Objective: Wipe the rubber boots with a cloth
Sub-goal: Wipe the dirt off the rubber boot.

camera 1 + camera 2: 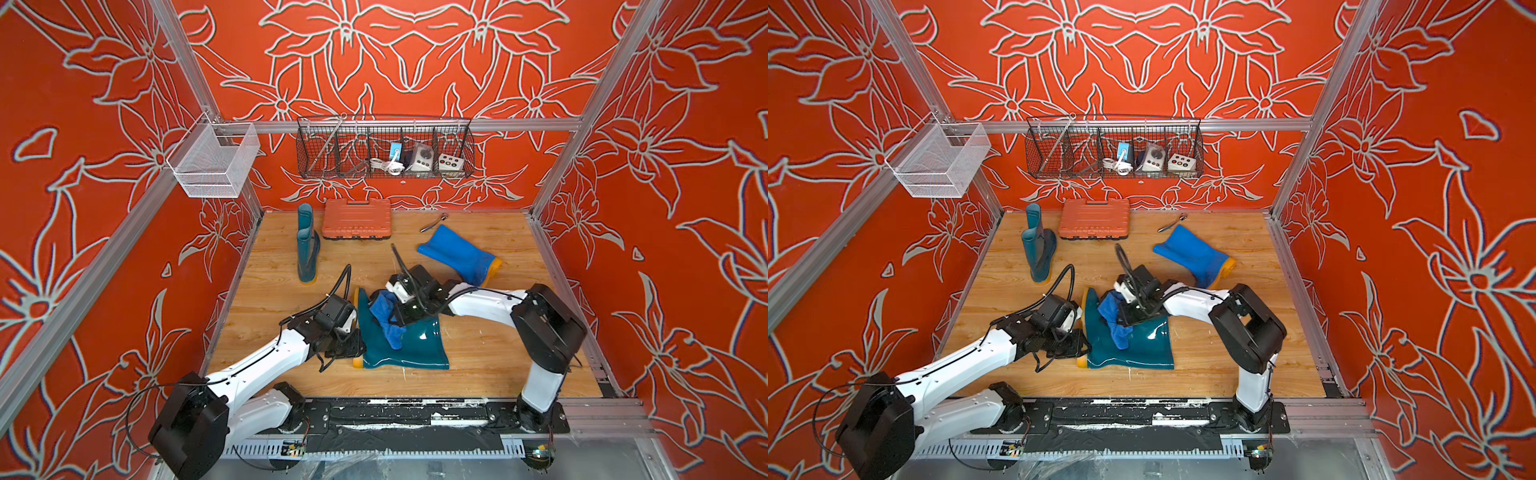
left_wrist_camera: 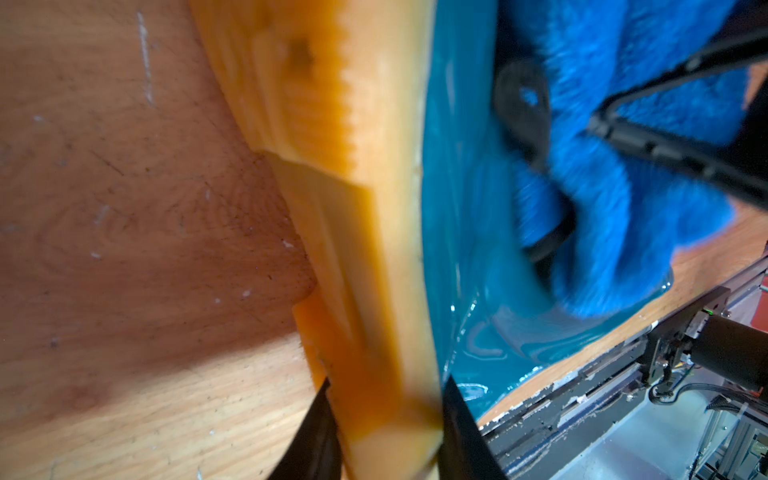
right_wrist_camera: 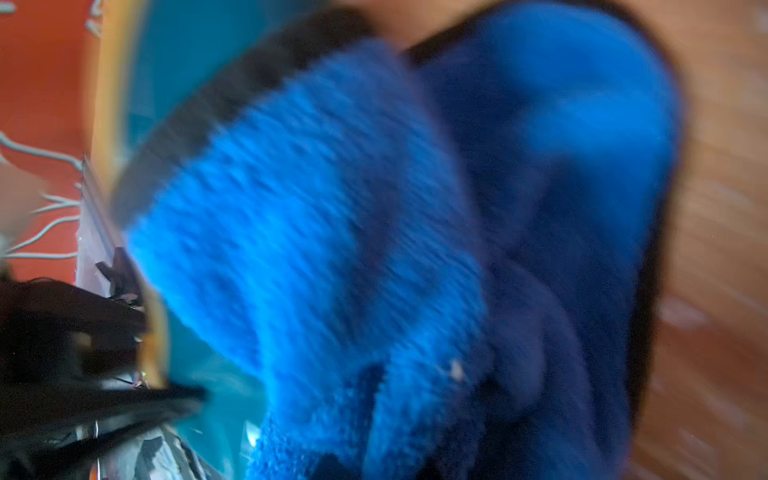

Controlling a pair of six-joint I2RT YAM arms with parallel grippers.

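A dark teal rubber boot (image 1: 415,349) (image 1: 1142,349) lies on its side near the front of the wooden floor. My left gripper (image 1: 356,348) (image 2: 386,419) is shut on its yellow-orange sole (image 2: 353,208) at the heel, one jaw on each side. The fuzzy blue cloth (image 1: 386,318) (image 1: 1115,320) (image 3: 332,249) is bunched on the boot's foot and shaft. My right gripper (image 1: 395,320) is shut on it from above, and the cloth hides the fingertips in the right wrist view. A second teal boot (image 1: 306,253) stands upright at the back left. The bright blue boot (image 1: 457,253) lies at the back right.
An orange ribbed case (image 1: 357,224) lies at the back next to the upright boot. A metal tool (image 1: 434,223) rests behind the blue boot. On the back rail hangs a black wire basket (image 1: 386,166), and on the left side rail a white mesh basket (image 1: 216,166).
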